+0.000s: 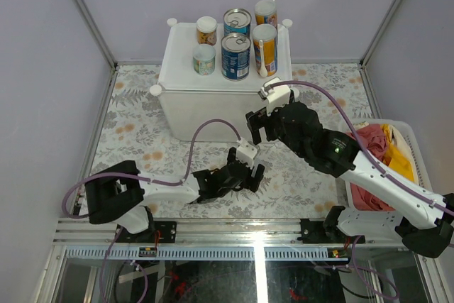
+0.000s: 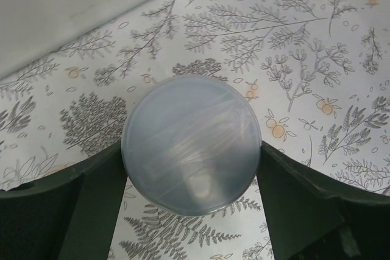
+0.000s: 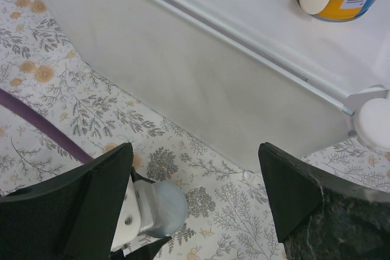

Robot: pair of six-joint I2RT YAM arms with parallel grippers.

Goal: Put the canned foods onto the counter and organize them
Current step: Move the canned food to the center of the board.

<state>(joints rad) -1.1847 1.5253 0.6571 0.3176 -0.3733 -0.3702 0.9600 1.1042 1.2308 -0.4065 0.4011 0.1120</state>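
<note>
With the pale-lidded can (image 2: 191, 144) clamped in the left end effector (image 1: 245, 174) low in front of the counter (image 1: 206, 111), and the right end effector (image 1: 261, 129) held apart and empty by the counter's front edge, a clash of arms or toppled standing cans (image 1: 235, 54) is risked once it is raised.

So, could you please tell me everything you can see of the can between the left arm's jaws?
Of the can only the top shows: a round, pale, see-through plastic lid, seen straight from above, so it looks upright. It stands on the leaf-printed cloth in front of the white cabinet, with the jaws of the left gripper against both sides.
</note>
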